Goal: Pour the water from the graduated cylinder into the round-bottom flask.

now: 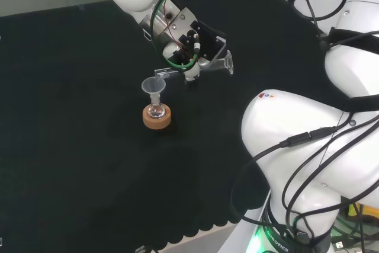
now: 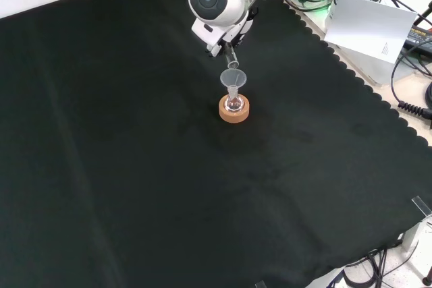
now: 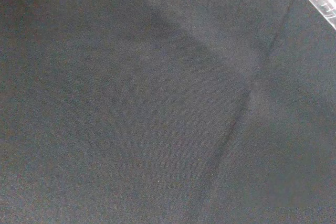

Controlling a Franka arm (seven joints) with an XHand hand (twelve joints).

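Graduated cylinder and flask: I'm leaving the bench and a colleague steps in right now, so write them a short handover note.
Hand: up above the cloth, to the right of the flask in the head view, holding the graduated cylinder; fingers appear curled round it.
Cylinder: tipped nearly level, its mouth end close to the funnel's rim.
Round-bottom flask: upright on the cork ring, the funnel in its neck.
Done: cylinder lifted, brought over, tilted.
Cannot tell: whether water is flowing or how much is in either vessel.
Left: finish the pour through the funnel, then right the cylinder and set it down.
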